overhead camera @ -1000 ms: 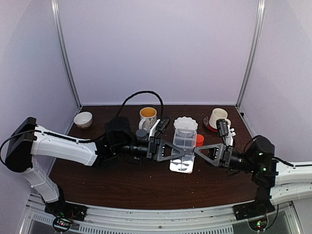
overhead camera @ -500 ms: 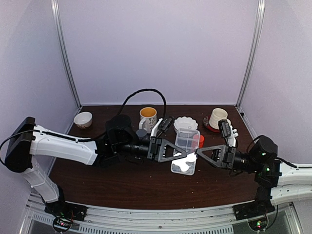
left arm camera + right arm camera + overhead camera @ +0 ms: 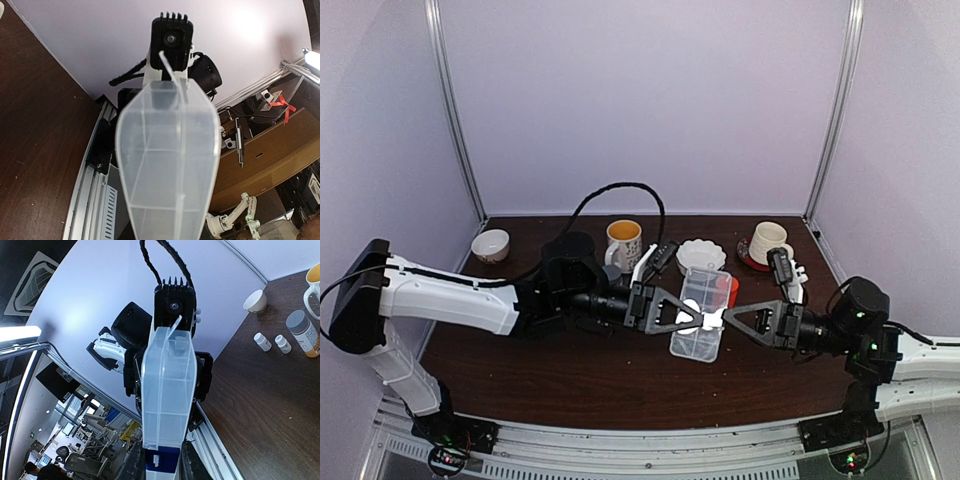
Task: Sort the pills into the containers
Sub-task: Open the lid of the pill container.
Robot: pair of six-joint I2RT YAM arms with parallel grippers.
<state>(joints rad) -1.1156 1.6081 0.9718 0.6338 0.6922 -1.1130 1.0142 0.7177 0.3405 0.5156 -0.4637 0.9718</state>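
The clear plastic pill box [image 3: 698, 315] with its two rows of compartments hangs tilted above the table between my two grippers. My left gripper [image 3: 694, 320] is shut on its left end and my right gripper [image 3: 719, 321] on its right end. In the left wrist view the box [image 3: 167, 165] fills the middle and hides my own fingers. In the right wrist view the box [image 3: 167, 385] stands between my right gripper's [image 3: 165, 462] fingers [image 3: 137, 462], with the left gripper [image 3: 172, 305] at its far end. The compartments look empty. I see no pills in any view.
A yellow-lined mug [image 3: 623, 240], a white fluted dish [image 3: 700, 252], a cup on a red saucer [image 3: 767, 243] and a small bowl [image 3: 490, 245] stand at the back. An orange bottle with a grey cap [image 3: 304, 332] and two small white bottles [image 3: 261, 341] stand near the mug.
The pill box was already held up above the table a second ago. It is still lifted and tilted between both grippers, which have closed in on its two ends.
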